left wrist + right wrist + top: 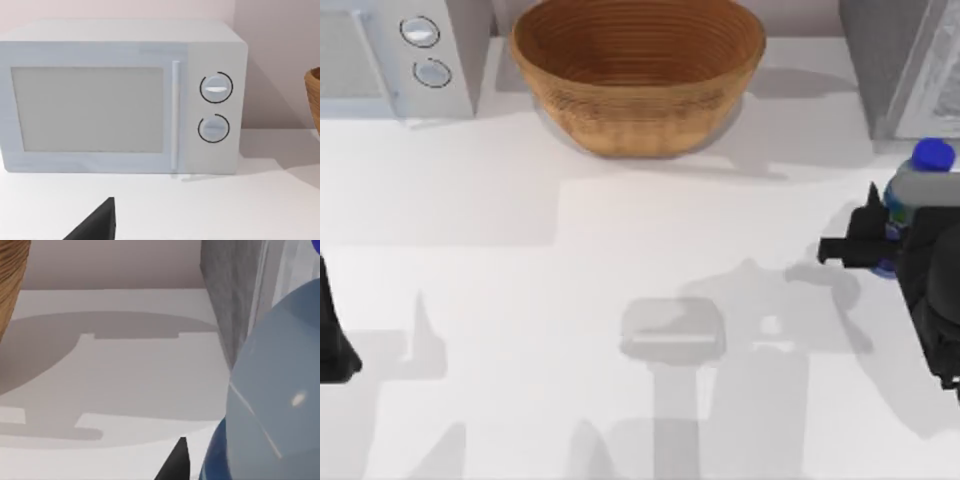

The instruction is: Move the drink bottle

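At table back, centre: woven basket [638, 72], upright, light brown; its edge also in left wrist view [314, 97] and right wrist view [11, 280].
Back left corner: white microwave [390, 55] with two round dials, door shut; faces the left wrist camera [120, 97].
Back right corner: grey box-like appliance [895, 60], just behind the bottle; its grey wall in right wrist view [232, 295].
Table: white table [520, 260], bare in the middle, crossed by arm shadows.
Drink bottle: drink bottle [920, 180] at right edge of table, blue cap up, seems upright; well apart from basket, near the grey appliance. Close up in right wrist view [275, 390], clear body above a blue label band.
Right gripper: right gripper [880, 235] at the bottle, black fingers against its lower body, partly covering it; looks closed around the bottle, though the contact is hard to see from above. One dark fingertip [175, 465] just beside the bottle.
In the way: nothing between bottle and basket.
Left gripper: left gripper [332, 330] parked at left edge of table, facing microwave; finger spread can't be told; a dark tip in left wrist view [97, 222].
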`<state>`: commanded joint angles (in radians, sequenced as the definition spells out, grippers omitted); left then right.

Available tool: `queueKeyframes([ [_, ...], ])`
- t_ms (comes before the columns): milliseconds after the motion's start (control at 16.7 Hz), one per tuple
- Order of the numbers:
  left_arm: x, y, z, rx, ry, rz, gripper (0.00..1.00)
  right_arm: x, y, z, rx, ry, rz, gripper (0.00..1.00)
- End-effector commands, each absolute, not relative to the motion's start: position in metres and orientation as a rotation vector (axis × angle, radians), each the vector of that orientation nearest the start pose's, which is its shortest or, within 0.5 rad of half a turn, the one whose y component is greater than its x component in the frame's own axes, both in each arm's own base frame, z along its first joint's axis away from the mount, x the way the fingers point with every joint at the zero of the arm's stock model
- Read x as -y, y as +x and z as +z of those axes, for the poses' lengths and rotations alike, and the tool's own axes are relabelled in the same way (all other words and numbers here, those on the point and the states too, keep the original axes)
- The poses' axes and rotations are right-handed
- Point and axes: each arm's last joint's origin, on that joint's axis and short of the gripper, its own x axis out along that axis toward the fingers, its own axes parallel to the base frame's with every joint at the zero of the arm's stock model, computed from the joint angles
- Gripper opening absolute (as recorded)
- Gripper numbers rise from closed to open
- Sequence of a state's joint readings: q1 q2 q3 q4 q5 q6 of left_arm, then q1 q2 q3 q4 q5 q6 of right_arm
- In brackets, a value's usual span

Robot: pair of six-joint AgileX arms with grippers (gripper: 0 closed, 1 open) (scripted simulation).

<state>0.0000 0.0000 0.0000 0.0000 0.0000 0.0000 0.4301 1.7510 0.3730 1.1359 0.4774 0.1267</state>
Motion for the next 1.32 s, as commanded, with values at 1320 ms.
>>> queueKeyframes([
  [1320,0.001,0.106,0.160,0.000,0.000,0.000,1.00,-0.097,0.299,0.065,-0.208,0.011,-0.051,0.15],
])
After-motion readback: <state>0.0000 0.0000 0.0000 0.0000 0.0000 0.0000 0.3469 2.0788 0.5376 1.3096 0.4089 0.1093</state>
